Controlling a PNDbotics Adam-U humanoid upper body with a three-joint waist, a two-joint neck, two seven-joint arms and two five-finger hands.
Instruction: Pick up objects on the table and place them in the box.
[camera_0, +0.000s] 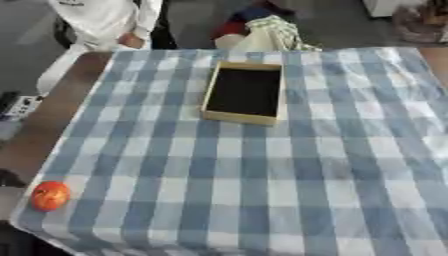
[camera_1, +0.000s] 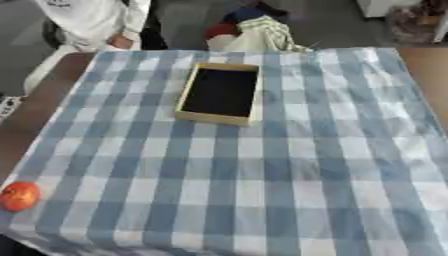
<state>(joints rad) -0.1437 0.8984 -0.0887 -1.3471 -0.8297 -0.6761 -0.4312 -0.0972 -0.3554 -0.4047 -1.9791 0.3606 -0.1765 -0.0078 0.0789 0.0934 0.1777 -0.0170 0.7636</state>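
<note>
Neither of your hands shows in either view, so you cannot tell how their fingers stand or how the fruit lies relative to them. Nearest you, a round orange-red fruit (camera_0: 50, 195) sits at the near left corner of the desk (camera_0: 262, 190), on its blue-and-white checked cloth (camera_0: 350, 150). Well beyond it, toward the far middle, lies the shallow wooden box (camera_0: 244, 92) with a dark inside.

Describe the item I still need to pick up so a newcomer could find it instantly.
Start from the blue-and-white checked tablecloth covering the table. Follow it to its near left corner, far from the wooden box. There sits a round orange-red object, the only loose, brightly coloured thing on the cloth.
</note>
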